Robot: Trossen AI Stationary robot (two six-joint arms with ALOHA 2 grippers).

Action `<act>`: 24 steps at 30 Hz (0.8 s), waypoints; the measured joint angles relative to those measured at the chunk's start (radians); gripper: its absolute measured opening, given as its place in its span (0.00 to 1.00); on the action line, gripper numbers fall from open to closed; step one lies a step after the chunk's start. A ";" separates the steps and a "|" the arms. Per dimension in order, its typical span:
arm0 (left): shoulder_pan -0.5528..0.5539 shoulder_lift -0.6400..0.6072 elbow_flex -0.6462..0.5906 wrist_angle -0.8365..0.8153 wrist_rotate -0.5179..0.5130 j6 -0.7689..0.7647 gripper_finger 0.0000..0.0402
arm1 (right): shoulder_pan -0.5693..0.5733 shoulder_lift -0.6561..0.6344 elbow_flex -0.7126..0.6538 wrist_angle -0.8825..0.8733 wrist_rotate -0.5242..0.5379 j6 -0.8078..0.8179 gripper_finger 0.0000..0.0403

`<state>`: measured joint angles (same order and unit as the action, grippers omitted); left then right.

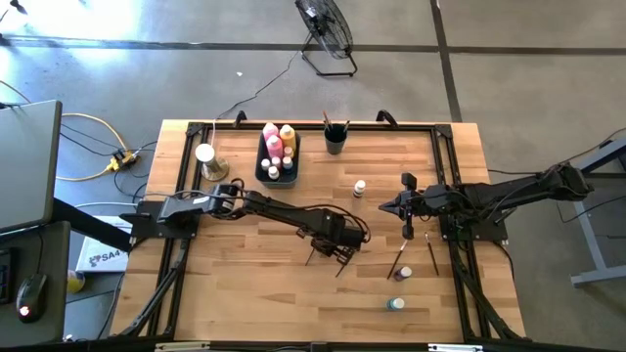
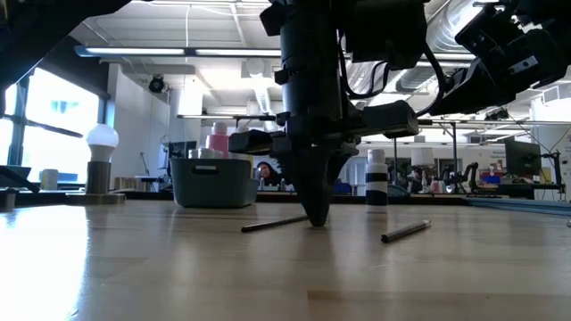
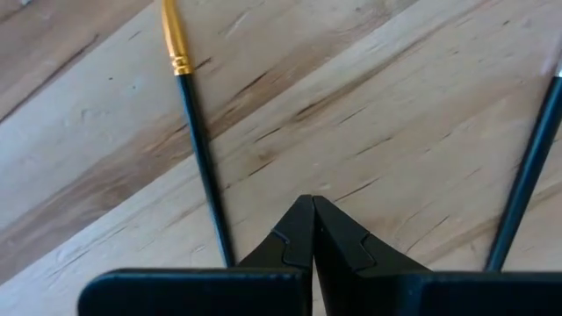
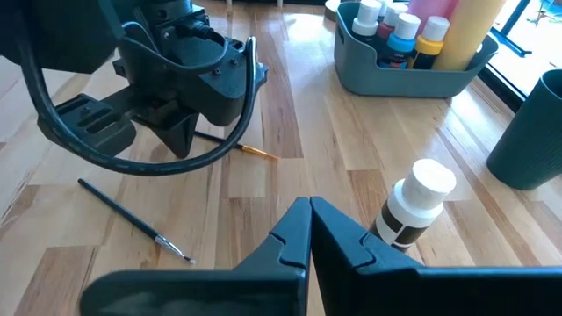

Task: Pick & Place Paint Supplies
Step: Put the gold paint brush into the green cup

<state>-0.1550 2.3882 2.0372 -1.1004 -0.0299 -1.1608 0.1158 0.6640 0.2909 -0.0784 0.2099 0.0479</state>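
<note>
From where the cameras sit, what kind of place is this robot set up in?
Likely an open lab or workshop, not a home: a wooden table stands on a bare concrete floor, a floor fan sits behind it, and the low view shows exposed ceiling ducts over rows of workstations.

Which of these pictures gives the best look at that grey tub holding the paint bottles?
The right wrist view: the tub shows close up with its bottles plain. The high view shows it small from above. The low view shows only its side wall. The left wrist view misses it.
</note>
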 joint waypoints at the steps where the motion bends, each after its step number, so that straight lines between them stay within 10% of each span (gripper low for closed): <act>1: 0.000 0.000 0.000 -0.001 0.000 0.005 0.00 | 0.000 0.000 0.000 0.000 0.000 0.000 0.00; 8: 0.001 0.001 0.002 -0.006 -0.039 0.034 0.00 | 0.000 0.000 0.000 0.000 0.000 0.000 0.00; 16: 0.011 0.008 0.146 -0.266 -0.316 0.031 0.00 | 0.000 0.000 0.000 0.000 0.000 0.000 0.00; 24: 0.070 0.006 0.221 -0.407 -0.321 0.035 0.00 | 0.000 0.000 0.000 0.000 0.000 0.000 0.00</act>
<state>-0.0847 2.3947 2.2578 -1.5072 -0.3511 -1.1253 0.1154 0.6640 0.2909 -0.0788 0.2100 0.0479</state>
